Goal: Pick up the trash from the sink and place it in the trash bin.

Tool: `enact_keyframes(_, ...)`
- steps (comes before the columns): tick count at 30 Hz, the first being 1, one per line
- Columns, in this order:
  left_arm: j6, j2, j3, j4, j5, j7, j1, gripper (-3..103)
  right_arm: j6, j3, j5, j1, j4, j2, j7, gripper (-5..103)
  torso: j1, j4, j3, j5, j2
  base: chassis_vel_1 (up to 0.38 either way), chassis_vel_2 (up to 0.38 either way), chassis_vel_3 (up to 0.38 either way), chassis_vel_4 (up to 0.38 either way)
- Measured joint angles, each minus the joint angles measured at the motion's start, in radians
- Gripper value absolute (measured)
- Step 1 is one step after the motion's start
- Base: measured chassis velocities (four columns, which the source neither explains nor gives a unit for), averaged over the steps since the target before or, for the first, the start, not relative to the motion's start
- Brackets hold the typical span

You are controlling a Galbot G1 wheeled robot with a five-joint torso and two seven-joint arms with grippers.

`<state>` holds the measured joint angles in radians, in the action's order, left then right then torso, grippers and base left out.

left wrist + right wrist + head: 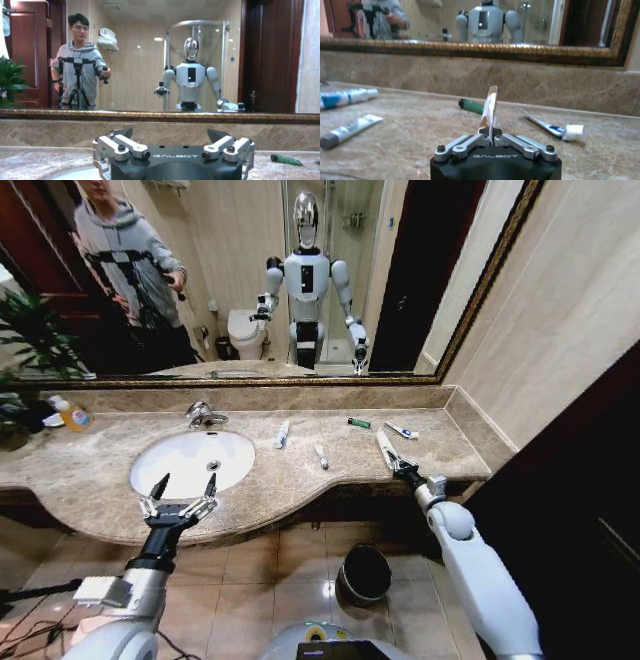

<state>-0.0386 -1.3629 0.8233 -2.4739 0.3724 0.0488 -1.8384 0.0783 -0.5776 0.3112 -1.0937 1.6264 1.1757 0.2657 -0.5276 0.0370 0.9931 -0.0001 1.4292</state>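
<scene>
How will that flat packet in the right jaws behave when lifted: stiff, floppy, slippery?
The flat packet stands on edge, pinched by the right gripper, so likely light. It looks thin, so it may flex or sag. Its shiny face suggests it could slip.

My right gripper (396, 465), closed on a pale flat packet (386, 448), sits at the front edge of the mottled brown marble surface (90, 470), its fingers just above the stone; the round black trash bin (365, 572) stands on the tiled floor. Ahead, a green piece (471, 105) and a white-and-blue stick (555, 128) lie near the back wall. My left gripper (178, 498) hovers, fingers spread, before the bare white oval sink (192, 461); its chrome faucet (203, 415) stands behind.
</scene>
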Motion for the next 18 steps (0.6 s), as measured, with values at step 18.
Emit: enact_keyframes(18, 0.000, 0.000, 0.000, 0.000, 0.000, 0.000, 0.000, 100, -0.310, -0.118, 0.167, -0.486, 0.315, 0.190, -0.042, 0, 0.000, -0.0003, 0.000, 0.0000, 0.000, 0.000, 0.000, 0.000, 0.000)
